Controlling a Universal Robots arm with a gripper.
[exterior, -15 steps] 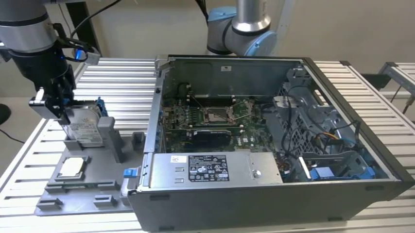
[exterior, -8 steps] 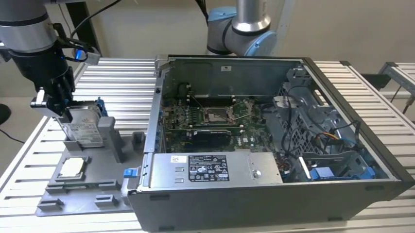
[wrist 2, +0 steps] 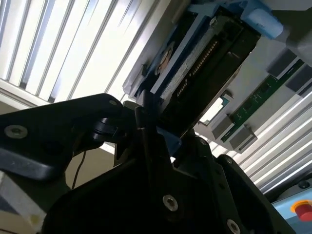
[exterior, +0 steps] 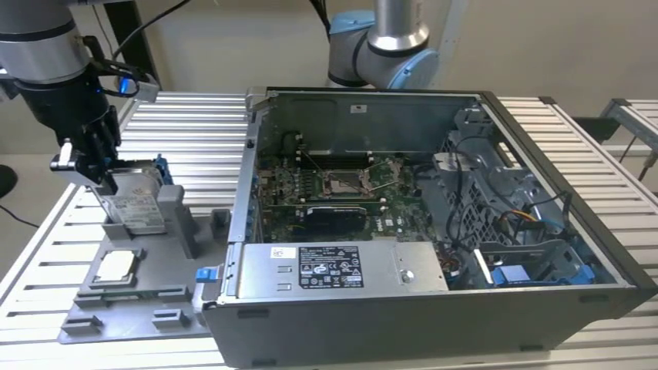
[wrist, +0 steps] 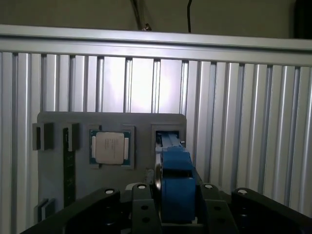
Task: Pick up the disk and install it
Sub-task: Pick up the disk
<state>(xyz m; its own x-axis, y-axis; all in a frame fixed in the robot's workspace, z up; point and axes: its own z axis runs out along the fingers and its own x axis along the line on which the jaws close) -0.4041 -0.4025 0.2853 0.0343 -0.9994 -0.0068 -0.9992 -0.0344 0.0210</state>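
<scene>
- Slatted metal surface [exterior: 185, 127] carries an open computer case [exterior: 432, 316] and a grey tray [exterior: 154, 312].
- Your gripper [exterior: 101, 176] is at the exterior view's left, over the tray.
- Jaws pinch the disk [exterior: 139, 202] by its blue frame.
- The disk stands upright at the tray's holder; you cannot tell whether it is seated or lifted.

Blue plastic, grey metal — disk [exterior: 139, 202]

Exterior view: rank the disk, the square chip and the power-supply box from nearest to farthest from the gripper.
1. The disk, held in the gripper.
2. The square chip, on the grey tray close by.
3. The power-supply box, inside the computer case, near the exterior view's lower middle.
</scene>
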